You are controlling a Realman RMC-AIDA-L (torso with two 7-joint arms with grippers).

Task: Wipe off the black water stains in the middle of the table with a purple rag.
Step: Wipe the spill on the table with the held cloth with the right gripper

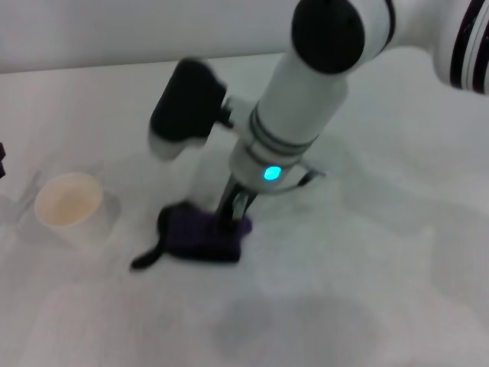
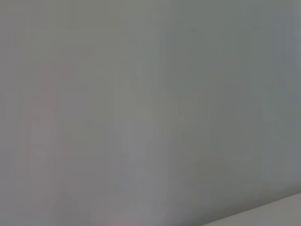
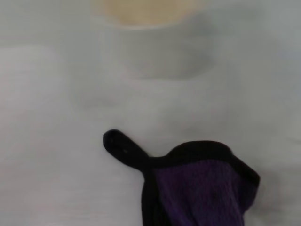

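Observation:
The purple rag point(image 1: 200, 234) lies bunched on the white table point(image 1: 367, 252), its thin dark tail point(image 1: 147, 258) pointing toward the paper cup. My right gripper point(image 1: 234, 214) comes straight down from above and is shut on the rag's right end, pressing it to the table. In the right wrist view the rag point(image 3: 197, 188) and its tail point(image 3: 123, 148) fill the near part. No black blot shows; it is hidden or out of view. Only a dark sliver of my left arm point(image 1: 2, 162) shows at the left edge.
A white paper cup point(image 1: 69, 205) stands upright left of the rag, about a hand's width away; it also shows in the right wrist view point(image 3: 146, 42). The left wrist view shows only a plain grey surface.

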